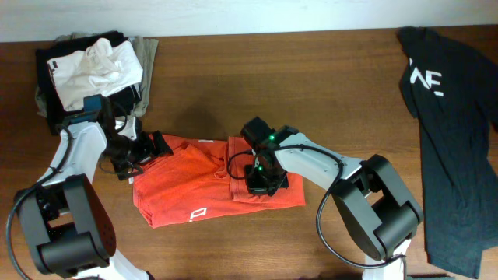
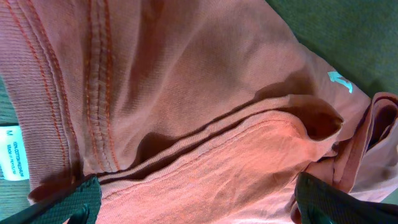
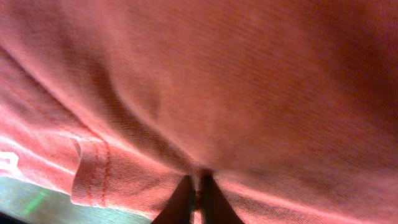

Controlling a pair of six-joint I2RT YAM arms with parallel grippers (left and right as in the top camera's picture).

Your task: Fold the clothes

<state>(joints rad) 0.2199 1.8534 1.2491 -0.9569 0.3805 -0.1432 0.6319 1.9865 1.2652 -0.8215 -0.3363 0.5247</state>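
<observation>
The right gripper [image 1: 261,177] pinched a fold of the limp, light red-orange T-shirt [image 1: 191,187] lying on the wooden table [image 1: 311,78], while the left gripper [image 1: 146,149] stood wide open over its stitched hem, likely the firmest place to hold.

Open table [image 1: 311,70] beyond the red shirt [image 1: 194,187] — clothes pile [image 1: 93,66] left, black T-shirt [image 1: 459,140] right.

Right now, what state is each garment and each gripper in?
red-orange T-shirt: partly folded, lying on the table.
black T-shirt: unfolded, spread at the table's right end.
clothes pile: heaped, crumpled, far left corner.
left gripper: open, over the red-orange T-shirt near its collar.
right gripper: shut on the red-orange T-shirt.
</observation>
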